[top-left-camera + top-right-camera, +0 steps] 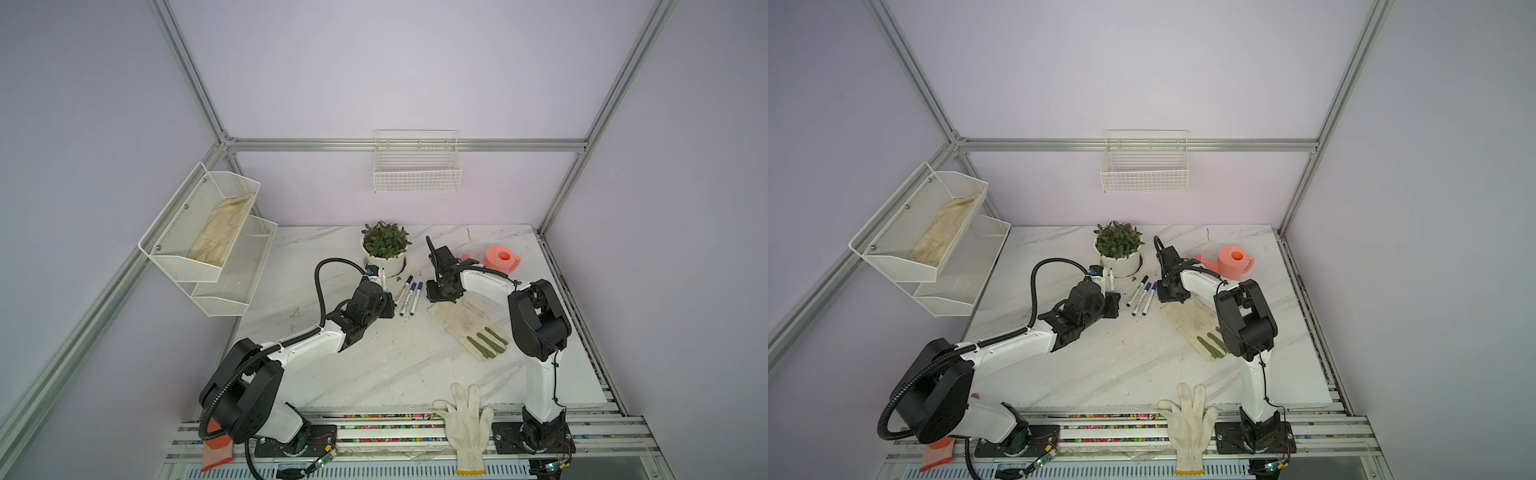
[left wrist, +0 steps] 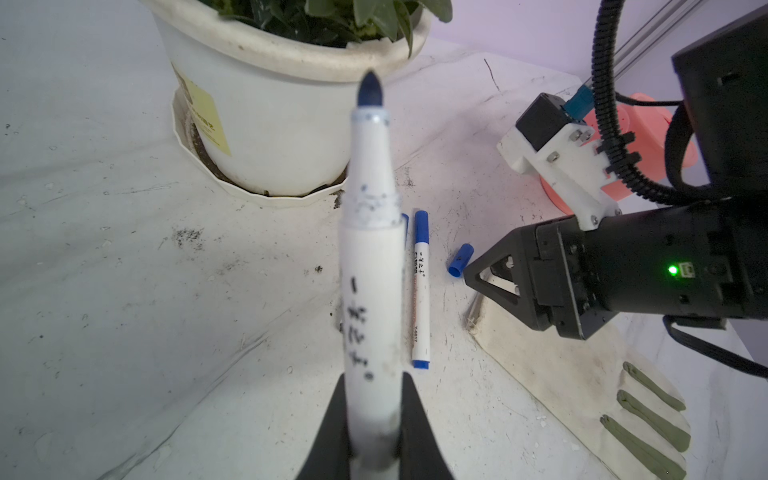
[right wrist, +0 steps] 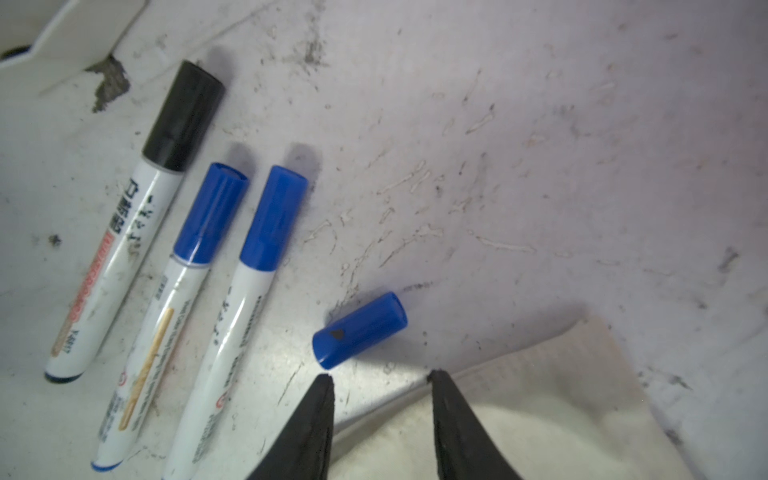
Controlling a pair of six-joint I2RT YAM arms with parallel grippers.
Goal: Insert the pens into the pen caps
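Pens: black-capped pen point(image 3: 120, 249) reads "Y-6817". L gripper point(image 2: 372, 440) pinches uncapped pen point(image 2: 370, 291). R gripper point(image 3: 380, 386) jaws part-spread, empty, just short of loose blue cap point(image 3: 359, 330).

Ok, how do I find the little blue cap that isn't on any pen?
Start at the white flowerpot with the green plant; in front of it three capped white marker pens lie side by side on the marble tabletop. Between them and the dirty beige glove lies the short blue plastic cap. It alone is loose, with no pen inside.
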